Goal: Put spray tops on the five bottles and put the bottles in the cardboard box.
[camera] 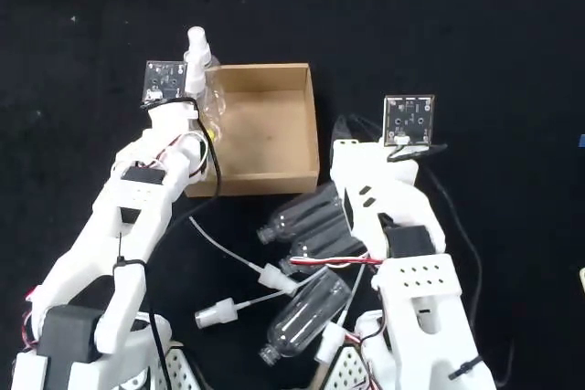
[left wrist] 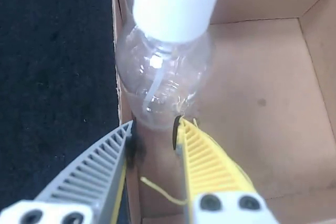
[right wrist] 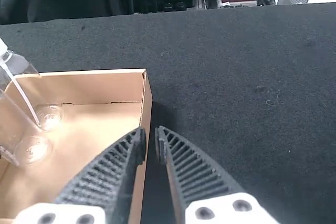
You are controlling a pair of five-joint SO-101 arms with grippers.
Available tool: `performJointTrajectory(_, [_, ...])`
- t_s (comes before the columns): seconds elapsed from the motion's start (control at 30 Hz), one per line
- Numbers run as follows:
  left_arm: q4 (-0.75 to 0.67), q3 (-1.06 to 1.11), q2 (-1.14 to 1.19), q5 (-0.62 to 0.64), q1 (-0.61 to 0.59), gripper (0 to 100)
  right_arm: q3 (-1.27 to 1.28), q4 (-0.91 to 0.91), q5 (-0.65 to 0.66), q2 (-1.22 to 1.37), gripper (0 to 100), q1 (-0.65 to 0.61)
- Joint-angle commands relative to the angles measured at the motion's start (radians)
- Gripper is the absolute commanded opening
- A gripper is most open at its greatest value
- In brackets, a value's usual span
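Observation:
A clear bottle [camera: 205, 89] with a white spray top [camera: 196, 43] stands upright at the far left corner of the cardboard box [camera: 274, 166]. My left gripper [left wrist: 153, 127] is part open by the foot of the bottle [left wrist: 163, 77], the grey and yellow fingers a little apart, right at the box's left wall [left wrist: 122, 108]. My right gripper [right wrist: 149, 134] hangs over the box's right wall [right wrist: 143, 108], its black fingers nearly together with nothing between them. The bottle [right wrist: 18, 114] also shows in the right wrist view, inside the box.
Three uncapped clear bottles [camera: 302, 212] [camera: 322, 248] [camera: 306, 312] lie between the arms, in front of the box. Loose spray tops with tubes [camera: 272, 277] [camera: 216, 315] [camera: 329, 346] lie near them. Black cloth covers the table around them.

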Motion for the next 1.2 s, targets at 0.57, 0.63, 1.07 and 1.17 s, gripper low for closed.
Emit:
performJointTrajectory(0.57, [0.729, -0.226, -0.534, -0.276, -0.018, 13, 0.008, -0.032, 0.008, -0.015, 2.5, 0.021])
performJointTrajectory(0.63, [0.835, -0.271, -0.535, -0.311, -0.015, 13, 0.008, -0.032, 0.008, -0.018, 2.5, 0.023])
performJointTrajectory(1.07, [1.293, -0.404, -0.445, -0.480, 0.182, 13, -0.216, 0.161, 0.012, -0.013, 2.6, 0.229])
performJointTrajectory(1.17, [1.295, -0.375, -0.446, -0.477, 0.216, 13, -0.312, 0.292, 0.109, -0.013, 2.6, 0.239])
